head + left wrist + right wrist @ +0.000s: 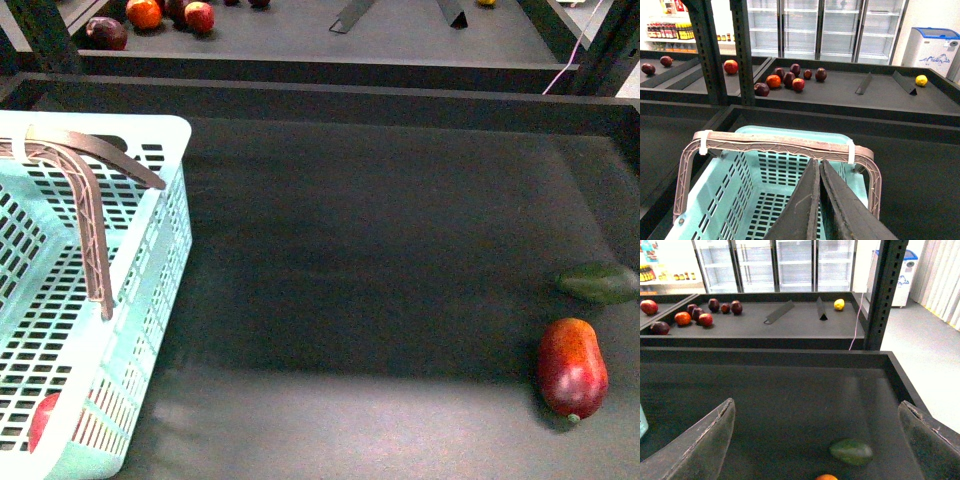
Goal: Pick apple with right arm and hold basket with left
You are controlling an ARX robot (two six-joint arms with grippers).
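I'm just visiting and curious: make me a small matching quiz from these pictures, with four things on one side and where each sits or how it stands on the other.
Things:
1. basket
2. dark green fruit
3. left gripper
4. right gripper

Place or state:
A. fingers spread wide apart
B. far right of the tray, beyond the dark-red oval fruit
C. fingers pressed together above the basket
D. left side of the tray, a single handle arching over the top

Pairs: 1-D, 2-B, 3-C, 4-A
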